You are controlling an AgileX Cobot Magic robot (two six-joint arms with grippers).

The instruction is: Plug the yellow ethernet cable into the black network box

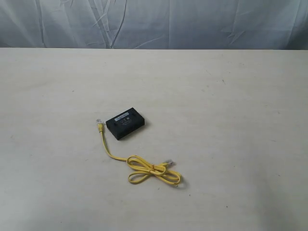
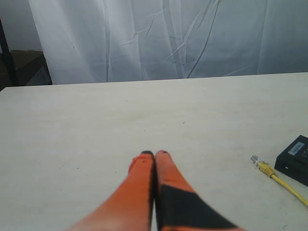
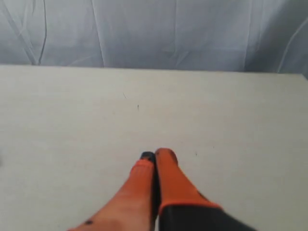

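The black network box (image 1: 126, 123) lies flat on the white table, pale label strip facing up. The yellow ethernet cable (image 1: 144, 166) lies just in front of it. One clear plug (image 1: 99, 123) rests beside the box's left end, and the cord's bundled loops lie nearer the front. Neither arm shows in the exterior view. In the left wrist view my left gripper (image 2: 154, 154) is shut and empty, with the box (image 2: 295, 159) and a clear plug (image 2: 257, 161) off to one side. My right gripper (image 3: 156, 155) is shut and empty over bare table; no task thing shows in the right wrist view.
A wrinkled pale curtain (image 1: 154, 21) hangs behind the table's far edge (image 1: 154, 48). In the left wrist view a dark stand (image 2: 7, 57) appears beyond the table corner.
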